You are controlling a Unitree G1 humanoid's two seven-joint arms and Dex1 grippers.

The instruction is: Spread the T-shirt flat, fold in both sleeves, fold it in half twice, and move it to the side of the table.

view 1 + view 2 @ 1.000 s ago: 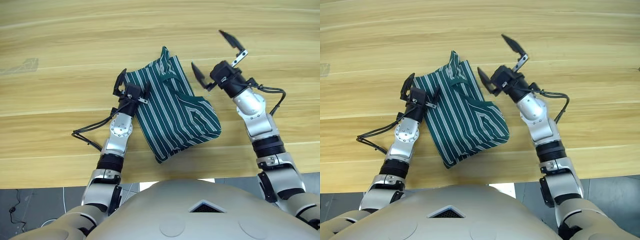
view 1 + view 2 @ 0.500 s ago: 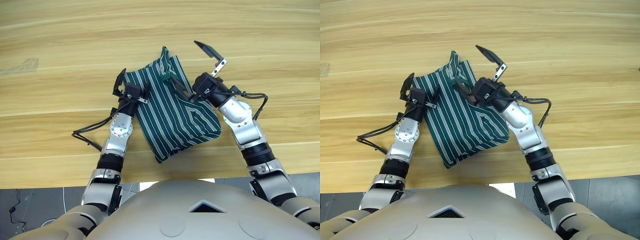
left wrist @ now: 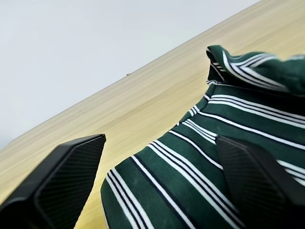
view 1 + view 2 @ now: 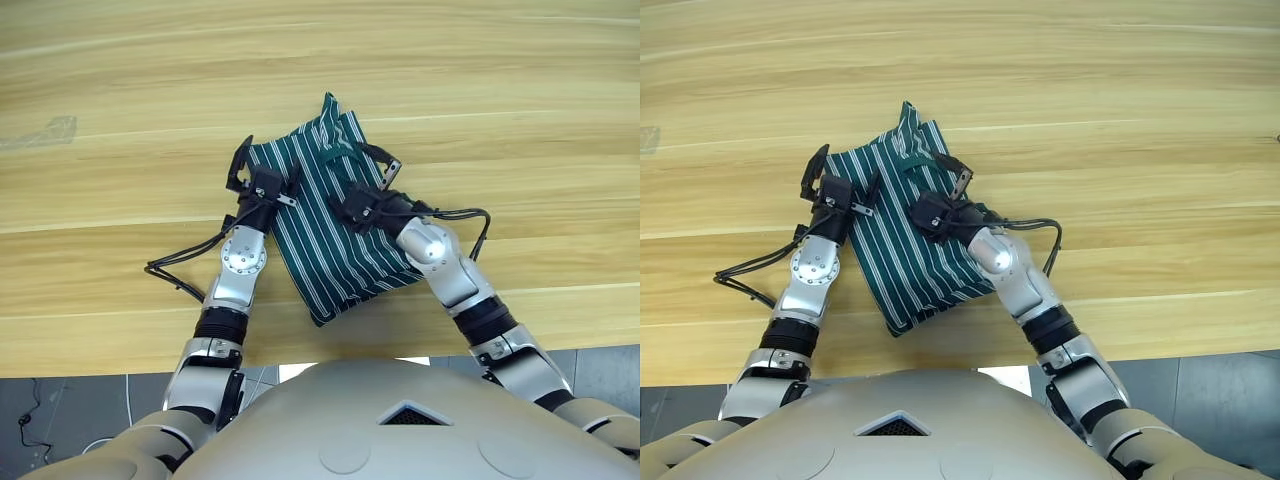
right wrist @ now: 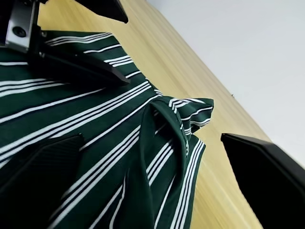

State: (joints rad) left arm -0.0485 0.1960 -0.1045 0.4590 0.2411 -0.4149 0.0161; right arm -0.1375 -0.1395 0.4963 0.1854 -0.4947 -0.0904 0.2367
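The left gripper (image 4: 265, 172) is spread wide, astride the left edge of the T-shirt (image 4: 335, 255). The right gripper (image 4: 362, 175), fingers also apart, rests on top of it. The shirt, folded, green-striped and slightly rumpled, lies on the bench (image 4: 450, 80).

Both arms extend forward, forearms angled inward. The left gripper (image 4: 266, 172) has its fingers spread; the right gripper (image 4: 362, 182), wrist turned leftward, is likewise spread, seemingly lying low.
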